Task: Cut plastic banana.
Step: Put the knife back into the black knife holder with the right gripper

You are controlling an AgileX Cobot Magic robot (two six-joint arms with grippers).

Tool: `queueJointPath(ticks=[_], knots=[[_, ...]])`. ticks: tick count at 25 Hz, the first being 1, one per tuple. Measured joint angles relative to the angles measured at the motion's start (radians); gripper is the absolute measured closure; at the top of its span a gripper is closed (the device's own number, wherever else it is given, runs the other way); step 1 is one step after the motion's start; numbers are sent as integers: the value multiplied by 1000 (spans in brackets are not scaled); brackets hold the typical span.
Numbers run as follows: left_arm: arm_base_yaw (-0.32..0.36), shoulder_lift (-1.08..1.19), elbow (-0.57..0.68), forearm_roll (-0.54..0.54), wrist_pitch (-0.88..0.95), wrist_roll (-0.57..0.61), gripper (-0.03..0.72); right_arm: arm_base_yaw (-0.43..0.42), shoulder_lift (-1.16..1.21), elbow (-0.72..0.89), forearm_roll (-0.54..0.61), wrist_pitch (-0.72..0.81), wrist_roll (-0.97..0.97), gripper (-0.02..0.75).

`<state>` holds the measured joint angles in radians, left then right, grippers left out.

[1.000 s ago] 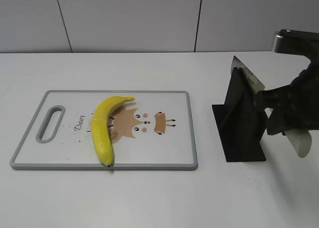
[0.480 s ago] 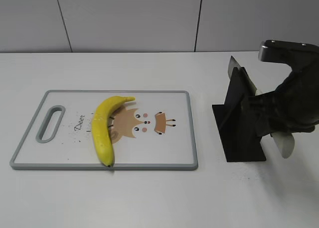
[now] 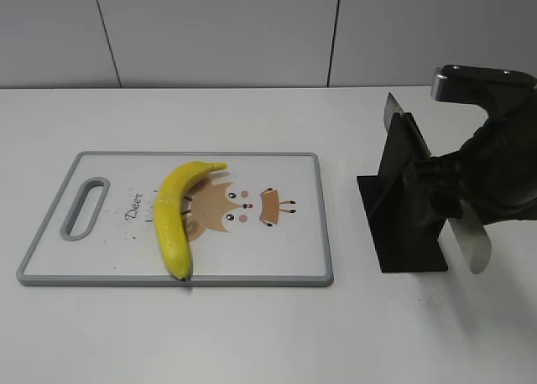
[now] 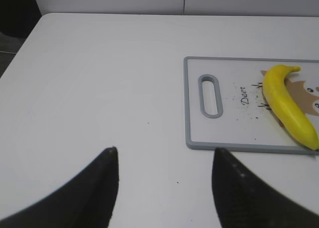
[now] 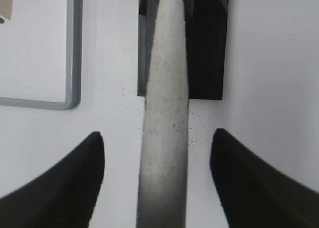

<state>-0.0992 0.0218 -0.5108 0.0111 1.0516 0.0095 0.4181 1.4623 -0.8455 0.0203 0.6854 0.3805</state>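
Right jaws (image 5: 159, 153): spread wide in the right wrist view, one dark finger (image 5: 75, 183) on each side of the knife handle (image 5: 164, 118), neither finger seen touching it. From the exterior view I cannot tell whether anything is pinched.
Knife handle: pale grey, speckled, runs up the middle between the fingers; its far end meets the knife block (image 5: 207, 44).
Knife: blade (image 3: 394, 114) pokes out above the top of the block in the exterior view; handle (image 3: 466, 240) slants down on the block's right side, beside the right arm (image 3: 495, 170).
Knife block: black, upright on a flat black foot, on the white worktop (image 3: 252, 334), well to the right of the cutting board (image 3: 312, 225).
Left jaws (image 4: 164, 156): wide apart, two dark fingers (image 4: 94, 188) low in the left wrist view, only bare worktop between them. Near the board's handle end, apart from it.
Plastic banana (image 3: 174, 216): glossy yellow, lying on the cutting board left of its middle, curved; stem end toward the far edge, dark tip at the near edge. Well apart from both jaws.
Cutting board: white, grey rim, slot handle (image 3: 85, 206) at its left end, cartoon deer print (image 3: 243, 208) partly under the banana.
Worktop: dark specks around the block's foot and on the board.
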Motion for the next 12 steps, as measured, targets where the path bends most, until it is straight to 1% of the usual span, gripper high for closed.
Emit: queueJointPath(ticks=[2,4,8,12], knots=[[0,0,0,0,0,0,122,0,-1,0,0,-1,-12,155],[0,0,0,0,0,0,122,0,-13,-5,0,-1,-20,139],[0,0,0,0,0,0,122,0,-89,-31,11,-4,-112,134],[0,0,0,0,0,0,119,0,-224,-34,27,23,-220,134]])
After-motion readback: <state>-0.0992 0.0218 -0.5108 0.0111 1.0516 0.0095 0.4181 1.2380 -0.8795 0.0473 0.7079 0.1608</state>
